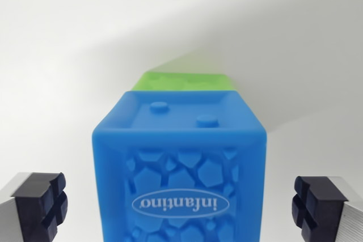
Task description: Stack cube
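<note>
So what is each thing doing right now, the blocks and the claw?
blue cube: upright between the claw's fingers, not gripped, its printed word upside down in the wrist view.
green cube: right behind the blue cube, mostly hidden; whether they touch cannot be told.
claw: open, a finger either side of the blue cube, clear of it.

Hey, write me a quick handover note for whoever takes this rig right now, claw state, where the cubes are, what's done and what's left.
Claw: open, one finger on each side of the blue cube, not touching it.
Blue cube: centred between the fingers, printed side towards the camera.
Green cube: directly beyond the blue one in the wrist view; whether blue sits on it cannot be told from this angle.
Done: claw lined up around blue.
Left: confirm the stack; if not stacked, close, lift, place.
</note>
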{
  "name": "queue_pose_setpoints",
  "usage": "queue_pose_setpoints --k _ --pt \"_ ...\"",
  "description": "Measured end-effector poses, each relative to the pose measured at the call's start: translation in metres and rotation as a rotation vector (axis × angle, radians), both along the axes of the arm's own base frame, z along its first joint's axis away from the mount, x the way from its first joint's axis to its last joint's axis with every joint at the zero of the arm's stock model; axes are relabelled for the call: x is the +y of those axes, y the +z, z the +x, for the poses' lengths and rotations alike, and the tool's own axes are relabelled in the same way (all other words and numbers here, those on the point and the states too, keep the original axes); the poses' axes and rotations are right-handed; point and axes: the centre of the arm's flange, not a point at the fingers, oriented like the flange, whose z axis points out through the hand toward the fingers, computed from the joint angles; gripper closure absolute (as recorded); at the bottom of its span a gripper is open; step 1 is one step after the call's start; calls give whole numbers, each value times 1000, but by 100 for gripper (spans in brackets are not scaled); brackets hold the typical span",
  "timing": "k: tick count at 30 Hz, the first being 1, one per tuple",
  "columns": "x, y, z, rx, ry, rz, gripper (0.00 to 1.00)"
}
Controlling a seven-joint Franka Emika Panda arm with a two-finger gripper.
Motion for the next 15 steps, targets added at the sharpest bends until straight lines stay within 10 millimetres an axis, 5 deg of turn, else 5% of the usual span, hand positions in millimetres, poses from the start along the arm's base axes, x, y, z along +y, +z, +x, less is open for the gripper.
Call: queue_pose_setpoints --k 15 --pt "0 49 0 -2 1 0 0"
